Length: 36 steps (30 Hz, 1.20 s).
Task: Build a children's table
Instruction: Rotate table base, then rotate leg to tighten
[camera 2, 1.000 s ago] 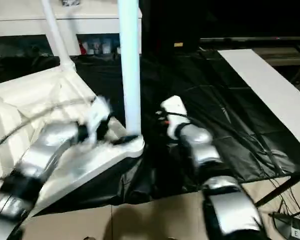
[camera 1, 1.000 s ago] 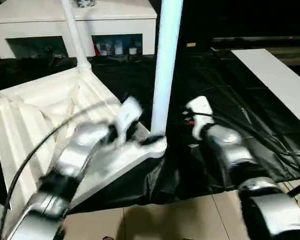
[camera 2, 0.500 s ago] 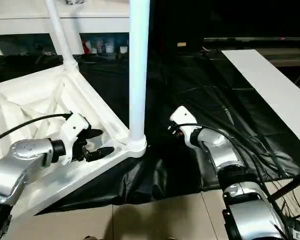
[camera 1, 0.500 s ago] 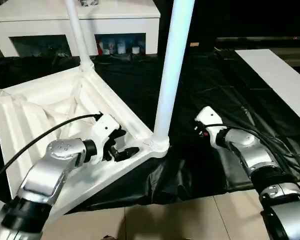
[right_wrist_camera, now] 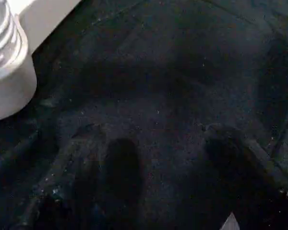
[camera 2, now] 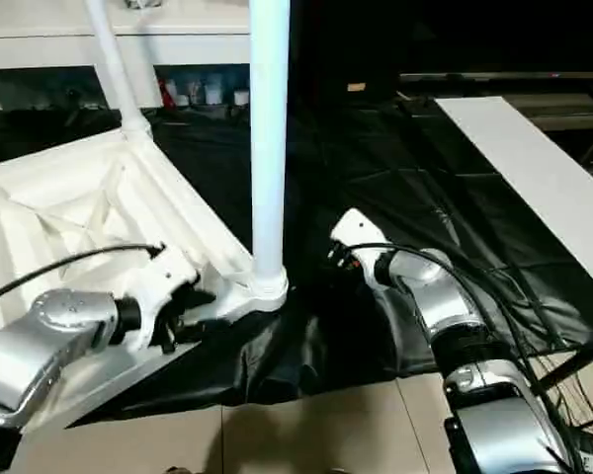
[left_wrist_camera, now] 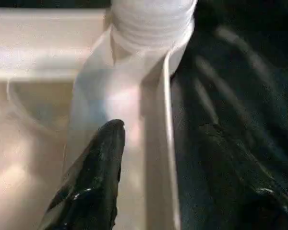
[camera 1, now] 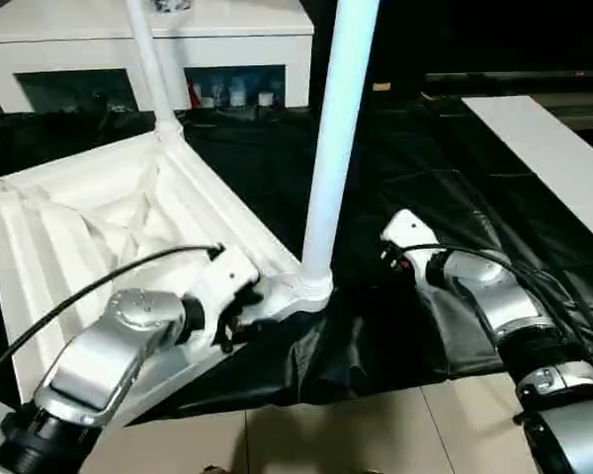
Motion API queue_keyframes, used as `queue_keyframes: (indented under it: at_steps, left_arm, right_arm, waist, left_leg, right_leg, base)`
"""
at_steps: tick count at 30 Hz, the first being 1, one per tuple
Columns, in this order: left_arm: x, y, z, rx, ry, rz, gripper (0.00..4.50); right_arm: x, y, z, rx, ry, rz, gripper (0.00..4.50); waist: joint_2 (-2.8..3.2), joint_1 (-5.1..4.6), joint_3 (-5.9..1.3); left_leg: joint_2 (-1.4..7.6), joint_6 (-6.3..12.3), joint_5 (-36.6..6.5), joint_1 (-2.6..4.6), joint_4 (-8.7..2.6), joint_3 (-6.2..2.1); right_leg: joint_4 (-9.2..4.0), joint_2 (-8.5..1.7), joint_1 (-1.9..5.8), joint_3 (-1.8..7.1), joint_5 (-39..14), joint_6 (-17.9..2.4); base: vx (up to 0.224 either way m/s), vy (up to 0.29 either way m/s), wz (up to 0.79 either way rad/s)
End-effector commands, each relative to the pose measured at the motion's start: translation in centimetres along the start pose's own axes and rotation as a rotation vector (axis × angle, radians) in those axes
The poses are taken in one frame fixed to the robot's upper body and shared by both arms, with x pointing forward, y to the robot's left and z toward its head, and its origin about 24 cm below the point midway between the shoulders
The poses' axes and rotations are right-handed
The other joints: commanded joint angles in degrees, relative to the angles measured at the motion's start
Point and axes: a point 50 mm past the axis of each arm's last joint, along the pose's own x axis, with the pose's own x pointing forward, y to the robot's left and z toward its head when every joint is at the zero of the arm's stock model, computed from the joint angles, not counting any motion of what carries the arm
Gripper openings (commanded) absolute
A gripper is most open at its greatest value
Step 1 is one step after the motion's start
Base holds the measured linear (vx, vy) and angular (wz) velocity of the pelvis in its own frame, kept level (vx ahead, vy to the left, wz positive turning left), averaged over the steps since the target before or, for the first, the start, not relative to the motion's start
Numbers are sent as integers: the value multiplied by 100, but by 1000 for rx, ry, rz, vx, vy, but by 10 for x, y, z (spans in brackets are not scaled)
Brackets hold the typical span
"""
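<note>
Left hand [left_wrist_camera: 161, 132]: fingers straddle the table [camera 1: 79, 212] rim, one each side, by a leg [camera 1: 331, 148].
Right hand [right_wrist_camera: 161, 143]: spread, empty, over black sheet [right_wrist_camera: 182, 72].

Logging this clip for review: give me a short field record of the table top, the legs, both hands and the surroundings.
table top: upside down on black sheet
legs: near leg and far leg upright in corner sockets
left hand: straddling the rim by the near socket
right hand: open over black sheet, beside socket
behind: white cabinet
</note>
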Motion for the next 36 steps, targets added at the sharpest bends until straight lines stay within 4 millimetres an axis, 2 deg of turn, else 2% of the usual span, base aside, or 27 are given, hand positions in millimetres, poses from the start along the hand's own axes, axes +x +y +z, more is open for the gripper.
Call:
queue_keyframes:
  at_steps: [1, 11, 13, 15, 20, 22, 24, 26, 28, 32, 36]
  left_arm:
    - [0, 1, -3, 4, 31, 20, 236]
    - [7, 7, -10, -13, 84, 51, 171]
    - [7, 7, -12, -4, 100, 42, 137]
    - [6, 8, -15, -1, 106, 45, 133]
    - [8, 14, -22, 90, 76, 9, 88]
    - [8, 14, -23, 152, 31, -33, 66]
    - [8, 15, -24, 156, 10, -50, 50]
    - [8, 20, -26, 201, -9, -65, 45]
    - [8, 23, -24, 219, -47, -85, 17]
    - [10, 27, -19, 263, -107, -114, 6]
    - [14, 29, -15, 280, -147, -144, 2]
  right_arm:
    - [-1, 2, -1, -25, 14, 15, 358]
    - [-1, 5, 3, -35, 16, 41, 358]
    - [-1, 5, 3, -35, 16, 40, 358]
    - [-2, 5, 3, -31, 13, 41, 358]
    - [-3, 6, 8, 6, -32, 53, 358]
    - [-3, 7, 10, 15, -56, 66, 358]
    - [-4, 7, 11, 18, -70, 76, 358]
    - [-8, 9, 12, 19, -101, 100, 358]
    - [-10, 9, 12, 25, -113, 108, 358]
    - [-13, 9, 12, 24, -130, 116, 358]
    - [-14, 10, 14, 35, -152, 133, 358]
  waist:
    - [0, 17, -363]
    - [23, 19, -378]
    - [22, 24, -381]
    - [21, 17, -372]
    - [14, 17, -358]
    - [13, 26, -341]
    - [24, 7, -348]
    - [16, 15, -345]
    - [8, 16, -329]
    - [30, 49, -321]
    - [24, 83, -331]
  left_leg:
    - [46, 22, -1582, 118, -384, -36]
    - [34, 26, -1530, 119, -374, -42]
    - [36, 25, -1557, 123, -371, -45]
    - [32, 18, -1586, 112, -380, -51]
    - [37, -27, -1815, 132, -392, -58]
    - [26, -35, -2037, 125, -409, -84]
    - [52, -116, -2112, 145, -424, -87]
    - [46, -110, -2174, 151, -423, -83]
    - [43, -112, -2301, 159, -431, -83]
    - [42, -160, -2436, 206, -428, -88]
    - [59, -199, -2460, 203, -450, -98]
  right_leg:
    - [-456, -147, 223, 90, -1294, -1173]
    - [-439, -140, 240, 85, -1058, -1239]
    - [-445, -146, 241, 85, -1086, -1236]
    - [-449, -148, 248, 83, -1163, -1220]
    - [-481, -154, 220, 86, -1530, -1116]
    - [-538, -168, 201, 82, -1906, -964]
    - [-507, -160, 186, 87, -1863, -964]
    - [-520, -162, 181, 94, -1890, -947]
    - [-544, -168, 167, 99, -2138, -869]
    - [-593, -175, 112, 101, -2500, -807]
    - [-567, -183, 120, 105, -2412, -783]
  base:
    - [0, 0, 0]
    - [0, 0, 0]
    - [0, 0, 0]
    - [0, 0, 0]
    - [0, 0, 0]
    - [0, 0, 0]
    - [0, 0, 0]
    - [0, 0, 0]
    - [0, 0, 0]
    - [0, 0, 0]
    - [0, 0, 0]
